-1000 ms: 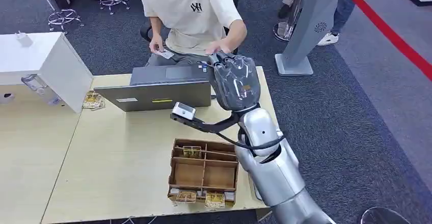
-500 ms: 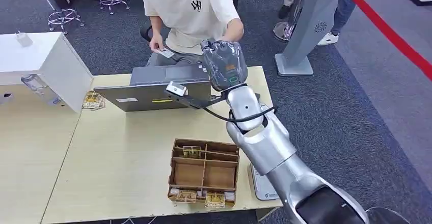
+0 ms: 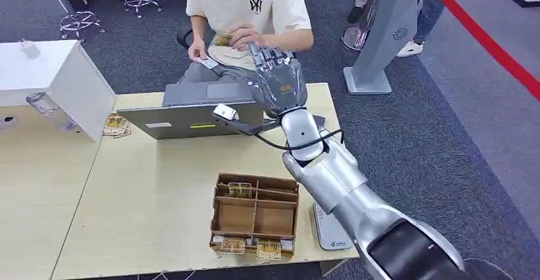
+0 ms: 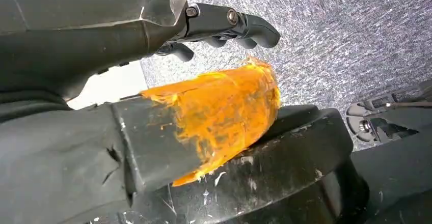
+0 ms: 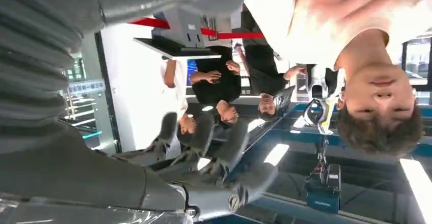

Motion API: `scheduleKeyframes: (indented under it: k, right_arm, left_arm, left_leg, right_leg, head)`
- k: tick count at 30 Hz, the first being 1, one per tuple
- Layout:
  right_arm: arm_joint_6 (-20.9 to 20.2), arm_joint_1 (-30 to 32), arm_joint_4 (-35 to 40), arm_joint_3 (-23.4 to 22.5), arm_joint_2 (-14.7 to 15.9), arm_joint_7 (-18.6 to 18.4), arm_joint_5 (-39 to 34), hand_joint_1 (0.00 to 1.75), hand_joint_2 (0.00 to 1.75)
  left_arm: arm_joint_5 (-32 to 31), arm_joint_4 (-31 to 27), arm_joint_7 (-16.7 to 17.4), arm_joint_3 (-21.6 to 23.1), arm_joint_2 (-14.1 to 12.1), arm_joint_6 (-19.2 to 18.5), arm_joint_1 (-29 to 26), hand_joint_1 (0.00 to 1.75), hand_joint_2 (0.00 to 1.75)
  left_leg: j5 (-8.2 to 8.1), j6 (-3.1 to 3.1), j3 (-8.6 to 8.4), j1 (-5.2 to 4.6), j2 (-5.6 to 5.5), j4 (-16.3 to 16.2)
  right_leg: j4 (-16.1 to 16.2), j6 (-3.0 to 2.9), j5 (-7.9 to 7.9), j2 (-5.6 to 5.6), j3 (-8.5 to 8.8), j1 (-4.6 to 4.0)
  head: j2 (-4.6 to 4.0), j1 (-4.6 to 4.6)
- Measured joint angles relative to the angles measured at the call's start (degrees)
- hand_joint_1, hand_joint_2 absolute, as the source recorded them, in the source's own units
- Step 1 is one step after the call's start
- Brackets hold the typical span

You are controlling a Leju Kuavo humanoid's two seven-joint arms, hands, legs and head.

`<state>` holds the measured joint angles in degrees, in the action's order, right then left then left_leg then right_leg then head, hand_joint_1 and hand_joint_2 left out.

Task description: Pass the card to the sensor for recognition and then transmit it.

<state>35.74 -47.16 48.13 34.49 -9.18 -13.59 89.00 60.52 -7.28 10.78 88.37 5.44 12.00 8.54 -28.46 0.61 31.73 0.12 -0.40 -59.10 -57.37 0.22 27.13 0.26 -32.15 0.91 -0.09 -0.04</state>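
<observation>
Handover looks like the step in hand.

Head view: right robot hand [image 3: 278,79] is stretched out past the laptop [image 3: 197,111], released, fingers spread, nothing in it. The yellowish card [image 3: 222,39] sits in the seated person's hand [image 3: 241,36], just beyond the robot's fingertips. I'd judge it passed. To do it well: keep the fingers wide, wait till the person's grip is sure, then draw the arm straight back w/o clipping the laptop lid.

Count: 1 laptop, 1 wooden divider box [image 3: 255,213] w/ 3 card stacks I can make out, 1 white reader [image 3: 331,229] at the desk [image 3: 146,191] edge beside the box, 1 small white card [image 3: 205,60] in the person's other hand.

Left wrist view: left robot hand [image 4: 204,107] hangs over carpet, released, orange-smeared thumb apart from dark fingers [image 4: 239,23], holding nothing.

Right wrist view: grey fingers [image 5: 201,135] splayed, empty, the person close in front. Approx 3 onlookers farther back.
</observation>
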Motion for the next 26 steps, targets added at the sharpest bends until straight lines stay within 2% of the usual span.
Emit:
scheduleKeyframes:
  k: [8,12,13,16,19,22,26]
  right_arm:
    - [0.6,-0.3,-0.7,0.3,0.5,-0.5,0.0,0.00,0.00]
    - [0.7,1.6,2.6,-0.9,0.7,2.3,0.0,0.00,0.00]
    - [0.6,2.9,4.3,-1.8,0.7,4.2,0.0,0.00,0.00]
    - [-1.1,8.3,12.3,-7.8,-1.2,13.2,-1.6,0.00,0.00]
    - [-4.6,13.8,21.1,-13.9,-3.9,22.0,-9.8,0.00,0.00]
    - [-8.5,18.7,29.1,-17.7,-6.3,27.8,-21.3,0.00,0.00]
    - [-14.2,24.5,38.1,-20.2,-8.4,32.5,-33.4,0.00,0.00]
  left_arm:
    - [-0.1,0.0,0.1,0.0,0.0,0.0,0.0,0.00,0.00]
    - [0.0,0.0,0.3,0.0,0.0,0.2,0.0,0.00,0.00]
    - [0.1,0.0,0.4,0.0,0.0,0.3,0.0,0.00,0.00]
    - [0.4,0.0,0.5,0.0,0.0,0.5,0.0,0.00,0.00]
    - [1.2,0.0,0.8,0.0,0.1,0.7,0.0,0.00,0.00]
    - [2.0,0.0,1.2,0.0,0.3,1.1,-0.1,0.00,0.00]
    - [3.2,0.0,1.3,0.0,0.4,1.6,0.0,0.00,0.00]
  left_leg:
    - [0.00,0.00,0.00,0.00,0.00,0.0]
    - [0.00,0.00,0.00,0.00,0.00,0.0]
    - [0.00,0.00,0.01,0.00,-0.02,0.0]
    - [0.00,-0.01,0.04,0.01,-0.04,0.0]
    - [-0.01,-0.01,0.09,0.01,-0.09,0.0]
    - [-0.01,-0.01,0.09,0.01,-0.09,0.0]
    - [-0.01,-0.01,0.08,0.00,-0.08,0.0]
  right_leg:
    - [0.0,-0.01,-0.01,0.00,0.00,0.00]
    - [0.0,-0.01,0.00,0.00,-0.01,0.00]
    - [0.0,-0.01,0.00,-0.01,-0.01,-0.01]
    - [0.0,-0.01,0.00,-0.02,-0.02,-0.01]
    - [0.0,0.00,0.02,-0.06,-0.06,-0.01]
    - [0.0,0.00,0.02,-0.05,-0.06,-0.01]
    - [0.0,0.00,0.02,-0.05,-0.07,0.00]
  head:
    - [0.00,-0.02]
    - [0.00,-0.02]
    - [0.00,0.00]
    - [0.00,0.00]
    - [0.00,-0.02]
    - [0.00,0.00]
    - [0.00,0.00]
